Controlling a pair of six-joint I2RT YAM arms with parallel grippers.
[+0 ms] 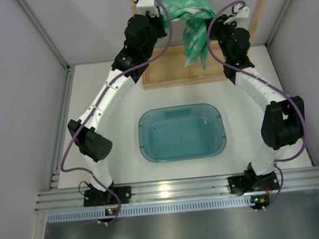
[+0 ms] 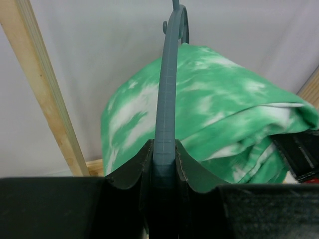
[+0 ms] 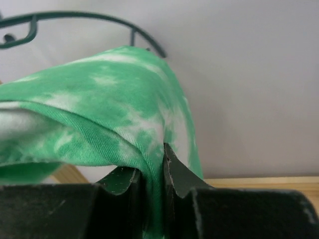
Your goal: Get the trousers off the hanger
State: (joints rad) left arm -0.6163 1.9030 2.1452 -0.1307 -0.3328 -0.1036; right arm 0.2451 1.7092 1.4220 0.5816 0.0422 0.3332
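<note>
The green trousers (image 1: 191,21) with white blotches hang draped over the grey-blue hanger (image 2: 165,99) at the back, above the wooden base. My left gripper (image 2: 163,149) is shut on the hanger's arm, which runs up from the jaws to its hook. The trousers (image 2: 224,119) bulge to the right of that arm. My right gripper (image 3: 153,162) is shut on a fold of the trousers (image 3: 99,109); the cloth is pulled into the jaws. The hanger's arm (image 3: 89,20) curves above the cloth. In the top view both grippers are at the garment's sides.
A translucent teal tub (image 1: 181,132) stands on the table in front of a light wooden frame base (image 1: 169,74). A wooden post (image 2: 42,89) rises left of the hanger, another wooden post (image 1: 264,1) at the back right. White walls close in the sides.
</note>
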